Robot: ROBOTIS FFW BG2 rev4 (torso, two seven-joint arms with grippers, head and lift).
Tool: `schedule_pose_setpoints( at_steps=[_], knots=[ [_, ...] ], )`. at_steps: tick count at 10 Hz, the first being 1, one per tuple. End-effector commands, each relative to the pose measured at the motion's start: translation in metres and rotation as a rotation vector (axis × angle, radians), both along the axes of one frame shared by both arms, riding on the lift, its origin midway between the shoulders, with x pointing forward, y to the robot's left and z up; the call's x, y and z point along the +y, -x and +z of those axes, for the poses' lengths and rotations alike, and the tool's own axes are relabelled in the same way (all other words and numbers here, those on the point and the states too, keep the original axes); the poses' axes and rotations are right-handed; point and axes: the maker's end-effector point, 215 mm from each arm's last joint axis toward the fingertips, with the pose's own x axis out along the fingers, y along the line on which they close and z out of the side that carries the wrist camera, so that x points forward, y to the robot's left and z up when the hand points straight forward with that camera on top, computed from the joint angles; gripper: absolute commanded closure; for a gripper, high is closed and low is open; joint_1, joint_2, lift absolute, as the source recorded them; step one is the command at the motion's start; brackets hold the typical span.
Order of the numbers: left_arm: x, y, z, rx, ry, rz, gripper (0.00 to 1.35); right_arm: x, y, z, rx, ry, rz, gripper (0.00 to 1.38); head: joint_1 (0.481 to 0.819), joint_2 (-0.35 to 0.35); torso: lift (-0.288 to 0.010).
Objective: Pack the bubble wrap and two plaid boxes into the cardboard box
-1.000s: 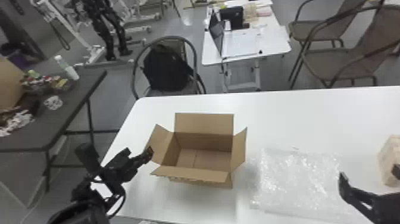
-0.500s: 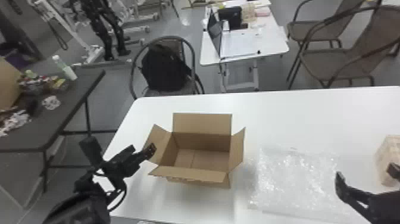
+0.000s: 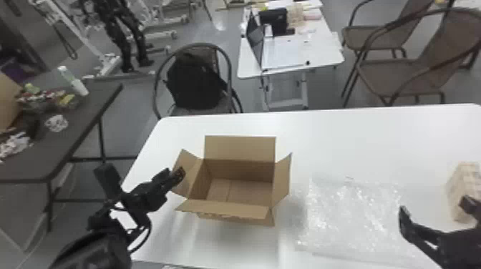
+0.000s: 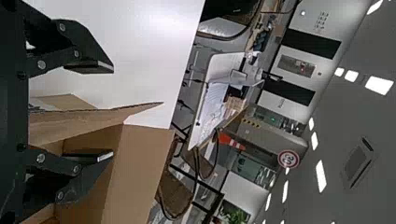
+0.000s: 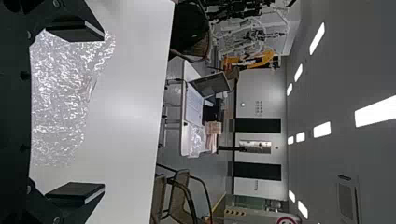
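Right fingers (image 3: 406,221) stand wide apart, empty; the bubble wrap (image 3: 347,218) lies flat on the bench (image 3: 350,139) just to their left, between them and the cardboard box (image 3: 239,148).

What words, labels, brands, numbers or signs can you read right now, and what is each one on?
No text can be quoted with certainty.
Round red-ringed sign in the background: dark figures, too blurred to quote.
Small marks on the far white wall: too small to read.
Cardboard box, bubble wrap and plaid box: no readable text on the sides in view.
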Motion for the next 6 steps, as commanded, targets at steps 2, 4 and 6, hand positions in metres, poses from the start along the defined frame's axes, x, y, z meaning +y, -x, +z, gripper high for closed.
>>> schedule_pose_setpoints(
  at_steps=[2,4,6],
  knots=[
    [-0.0034,-0.0002,0.0002,-0.008,0.015,0.004,1.20,0.0004,0.0005,-0.0009,0.002,-0.002,0.000,0.16,0.695,0.278,-0.050],
    [-0.0001,0.0021,0.0009,-0.016,0.018,0.016,1.20,0.0001,-0.0003,-0.0036,0.008,-0.011,-0.007,0.16,0.695,0.277,-0.050],
    [0.0020,0.0047,-0.0002,-0.018,0.019,0.025,1.20,-0.0004,-0.0023,-0.0075,0.018,-0.022,-0.014,0.16,0.695,0.281,-0.050]
  ],
)
